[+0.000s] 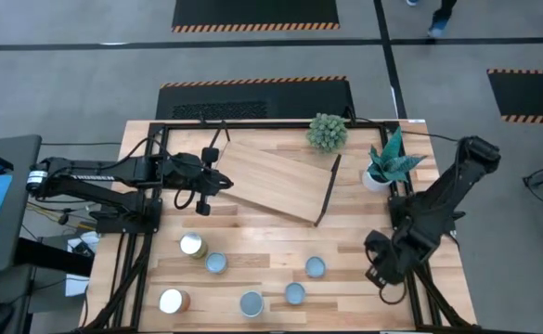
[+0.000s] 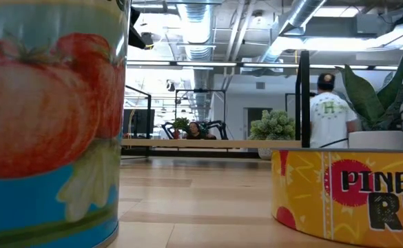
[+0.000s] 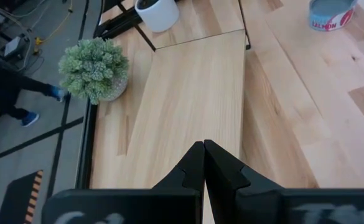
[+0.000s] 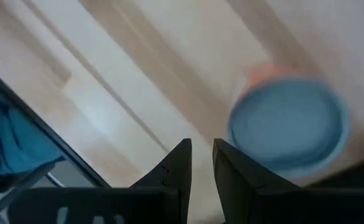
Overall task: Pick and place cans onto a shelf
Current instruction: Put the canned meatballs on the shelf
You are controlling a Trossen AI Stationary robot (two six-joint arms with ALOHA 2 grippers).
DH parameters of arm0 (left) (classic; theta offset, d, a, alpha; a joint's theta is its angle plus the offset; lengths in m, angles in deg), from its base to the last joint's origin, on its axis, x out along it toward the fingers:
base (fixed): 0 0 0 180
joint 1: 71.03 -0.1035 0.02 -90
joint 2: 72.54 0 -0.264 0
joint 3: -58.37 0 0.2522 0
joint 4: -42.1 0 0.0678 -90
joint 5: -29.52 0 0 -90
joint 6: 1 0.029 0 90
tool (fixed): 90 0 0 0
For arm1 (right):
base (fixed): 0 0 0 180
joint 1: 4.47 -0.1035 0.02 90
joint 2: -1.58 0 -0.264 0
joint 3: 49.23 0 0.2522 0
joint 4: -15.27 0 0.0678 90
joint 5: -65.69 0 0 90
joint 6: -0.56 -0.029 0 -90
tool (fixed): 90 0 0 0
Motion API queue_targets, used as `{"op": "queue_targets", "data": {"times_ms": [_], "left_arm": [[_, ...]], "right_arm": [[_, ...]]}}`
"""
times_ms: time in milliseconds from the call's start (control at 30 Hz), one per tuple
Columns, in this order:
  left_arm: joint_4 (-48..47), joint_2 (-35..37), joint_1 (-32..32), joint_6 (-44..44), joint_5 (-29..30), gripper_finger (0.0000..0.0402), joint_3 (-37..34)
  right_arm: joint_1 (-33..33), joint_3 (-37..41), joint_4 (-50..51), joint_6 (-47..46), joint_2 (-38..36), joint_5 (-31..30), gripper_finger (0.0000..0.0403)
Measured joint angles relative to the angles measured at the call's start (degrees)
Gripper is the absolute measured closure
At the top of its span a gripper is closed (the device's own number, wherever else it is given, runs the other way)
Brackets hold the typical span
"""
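The light wood shelf (image 1: 276,181) stands askew at the table's far middle. It also shows in the left wrist view (image 3: 194,93). My left gripper (image 1: 217,182) is shut at the shelf's left end, and its fingertips (image 3: 203,146) show over the board. Several cans stand on the near half of the table, among them a whitish-topped one (image 1: 191,244) and blue-topped ones (image 1: 216,263) (image 1: 316,267). My right gripper (image 1: 380,271) hovers at the near right, its fingers a narrow gap apart (image 4: 201,152), beside a blue-topped can (image 4: 287,130). My left gripper's shut fingers (image 3: 194,162) point along the shelf board's left end (image 3: 188,134). I cannot tell whether they touch it.
A bushy green plant (image 1: 327,132) and a leafy plant in a white pot (image 1: 387,167) stand at the far right by the shelf. In the low view a tomato can (image 2: 49,117) and a pineapple can (image 2: 346,193) stand close. A person (image 2: 332,114) stands beyond the table.
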Motion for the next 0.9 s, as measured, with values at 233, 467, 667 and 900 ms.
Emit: {"op": "queue_targets", "data": {"times_ms": [233, 467, 667, 900], "left_arm": [[-0.02, 0.00, 0.00, -0.04, 0.16, 0.0401, 0.00], [0.00, 0.00, 0.00, -0.04, 0.16, 0.0401, 0.00], [0.00, 0.00, 0.02, -0.07, 0.14, 0.0401, 0.00], [0.02, 0.00, 0.00, -0.11, 0.12, 0.0401, 0.00]], "right_arm": [[-3.69, -2.36, 3.87, -5.84, 3.32, -3.92, 0.0310], [-3.92, -2.39, 4.32, -4.15, 9.51, -3.95, 0.0310], [-3.01, -2.66, 3.68, -3.81, 11.25, -3.73, 0.0310], [-1.42, -2.56, 3.02, -4.59, 11.28, -2.91, 0.0310]]}}
